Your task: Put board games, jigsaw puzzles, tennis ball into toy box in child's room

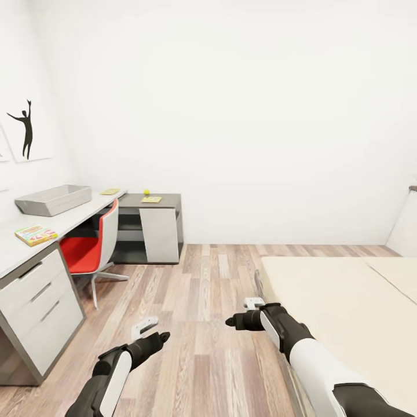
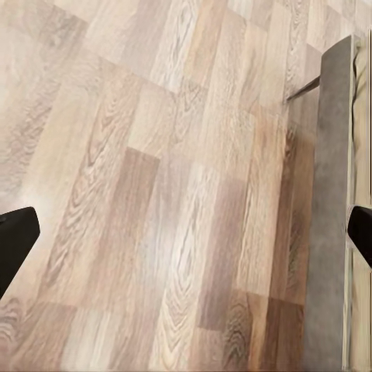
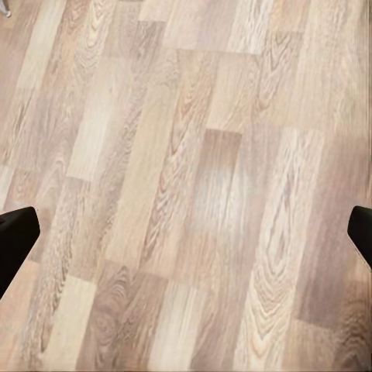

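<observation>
The toy box sits on the light grey surface by the wall, empty as far as can be seen. Nearer the front edge lies a colourful game box. On the dark wing rest a puzzle and the small ball; another flat yellowish piece lies near the corner — too small to identify. A red chair is tucked under. The bed shows bare mattress. Both hands — left, right — hang over the wood floor, fingers spread wide, holding nothing.
</observation>
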